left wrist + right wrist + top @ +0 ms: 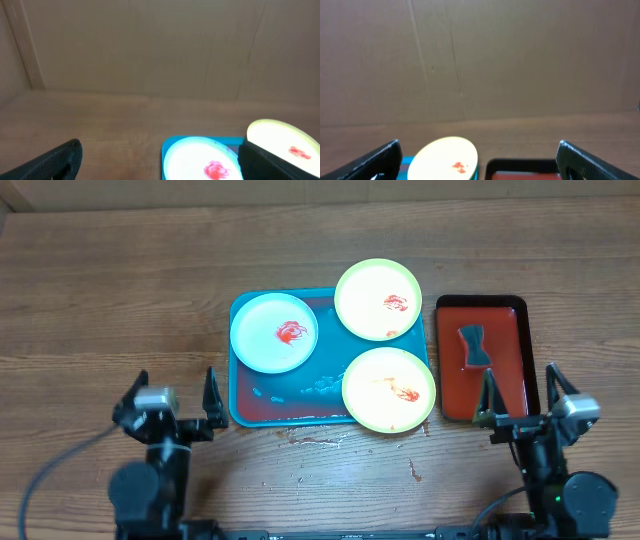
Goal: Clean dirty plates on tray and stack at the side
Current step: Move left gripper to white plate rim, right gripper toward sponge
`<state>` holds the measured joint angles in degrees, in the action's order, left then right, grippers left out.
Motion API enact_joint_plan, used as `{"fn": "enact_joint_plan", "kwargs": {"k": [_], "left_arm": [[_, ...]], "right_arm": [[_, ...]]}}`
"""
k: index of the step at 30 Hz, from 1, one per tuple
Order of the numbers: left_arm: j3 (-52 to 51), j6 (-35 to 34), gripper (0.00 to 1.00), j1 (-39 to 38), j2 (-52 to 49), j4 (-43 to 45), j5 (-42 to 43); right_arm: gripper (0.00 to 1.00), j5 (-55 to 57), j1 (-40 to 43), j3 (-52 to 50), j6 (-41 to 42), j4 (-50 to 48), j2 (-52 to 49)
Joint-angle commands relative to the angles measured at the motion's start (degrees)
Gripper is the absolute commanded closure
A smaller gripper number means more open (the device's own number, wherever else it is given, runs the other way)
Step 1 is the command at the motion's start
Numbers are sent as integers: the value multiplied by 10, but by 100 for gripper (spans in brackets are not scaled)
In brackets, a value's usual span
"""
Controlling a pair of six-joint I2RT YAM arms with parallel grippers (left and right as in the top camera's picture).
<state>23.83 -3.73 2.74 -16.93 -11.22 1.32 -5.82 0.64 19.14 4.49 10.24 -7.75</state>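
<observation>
- Hanging with its fingers spread wide and nothing between them, the left gripper (pixel 175 392) is moving over the wooden table (pixel 100 300), just off the near-left corner of the teal tray (pixel 262 408).
- The right gripper (pixel 520 392) is the same deal: fingers splayed, holding nothing, moving over the near edge of the small dark red tray (pixel 505 350).
- That red tray has a dark bow-tie-shaped thing (pixel 474 346) lying on it; can't tell what it is.
- All three plates are on the teal tray, none stacked.
- The blue-rimmed plate (pixel 274 332) is on the tray's left half, with a red squiggle of sauce in the middle.
- The far yellow-green plate (pixel 378 299) hangs over the tray's far-right corner and has a small red smear right of centre.
- The near yellow-green plate (pixel 389 388) hangs over the near-right corner, with faint orange-red streaks.
- The tray floor looks reddish and wet.
- A few red splashes (pixel 415 470) are on the table just in front of the tray.
</observation>
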Motion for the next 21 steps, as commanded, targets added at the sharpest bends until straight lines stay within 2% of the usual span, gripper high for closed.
{"fn": "enact_joint_plan", "kwargs": {"k": [1, 5, 10, 16, 17, 21], "left_arm": [[111, 25, 0, 2, -108, -46, 0], [261, 25, 0, 2, -248, -141, 0], [483, 25, 0, 2, -439, -328, 8], [749, 25, 0, -2, -645, -581, 13], [814, 25, 0, -2, -698, -636, 13], [863, 25, 0, -2, -768, -662, 11]], "right_arm": [[0, -2, -3, 89, 3, 38, -62], [0, -3, -3, 194, 20, 111, -150], [0, -2, -2, 341, 42, 246, -290], [0, -3, 13, 527, 41, 452, -480], [0, -3, 18, 586, 35, 521, -541], [0, -3, 21, 653, 27, 587, -642]]}}
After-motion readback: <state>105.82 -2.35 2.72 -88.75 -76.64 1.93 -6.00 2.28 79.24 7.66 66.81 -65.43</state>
